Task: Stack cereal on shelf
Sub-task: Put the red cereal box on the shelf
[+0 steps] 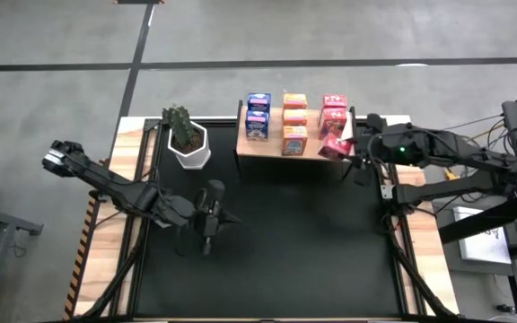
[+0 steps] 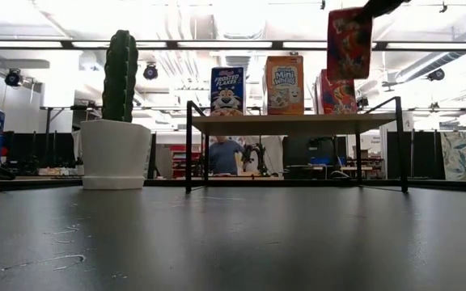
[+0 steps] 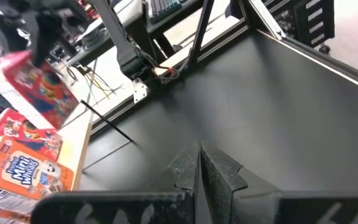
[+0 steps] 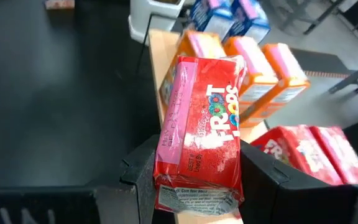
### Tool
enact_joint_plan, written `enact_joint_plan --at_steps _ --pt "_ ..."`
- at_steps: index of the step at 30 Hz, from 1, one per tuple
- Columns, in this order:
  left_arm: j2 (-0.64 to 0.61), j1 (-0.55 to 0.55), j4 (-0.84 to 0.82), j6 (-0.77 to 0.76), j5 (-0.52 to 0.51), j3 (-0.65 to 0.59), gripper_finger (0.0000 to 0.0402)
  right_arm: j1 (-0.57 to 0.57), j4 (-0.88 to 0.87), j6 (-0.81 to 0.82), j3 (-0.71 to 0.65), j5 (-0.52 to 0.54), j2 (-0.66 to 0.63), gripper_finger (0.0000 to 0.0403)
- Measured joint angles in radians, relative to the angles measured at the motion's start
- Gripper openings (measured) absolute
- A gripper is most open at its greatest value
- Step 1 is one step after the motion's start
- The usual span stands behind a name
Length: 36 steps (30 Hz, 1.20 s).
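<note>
Above the shelf (image 1: pixel 330 151), my right end effector (image 4: pixel 197 180) pinches the last red cereal box (image 4: pixel 201 143), which next needs lowering beside its red mates

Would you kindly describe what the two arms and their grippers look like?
Both arms are dark, slim, jointed links. The left gripper has flat black fingers; its arm's base end is pale grey. The right gripper is black too, its arm showing a small green light and trailing cables.

In the low view the right gripper (image 2: pixel 379 6) is cut off by the top edge; rear boxes (image 2: pixel 285 84) hide behind front ones.
</note>
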Motion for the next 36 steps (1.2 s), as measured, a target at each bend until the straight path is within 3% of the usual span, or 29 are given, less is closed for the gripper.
enact_joint_plan --at_steps 17,36 --pt "-0.003 0.000 -0.003 -0.035 0.000 0.000 0.0000 -0.155 0.035 -0.053 -0.058 -0.043 0.093 0.0156" --pt "-0.002 0.000 -0.003 -0.053 0.000 0.000 0.0000 -0.223 0.064 -0.035 -0.076 -0.037 0.106 0.0220"
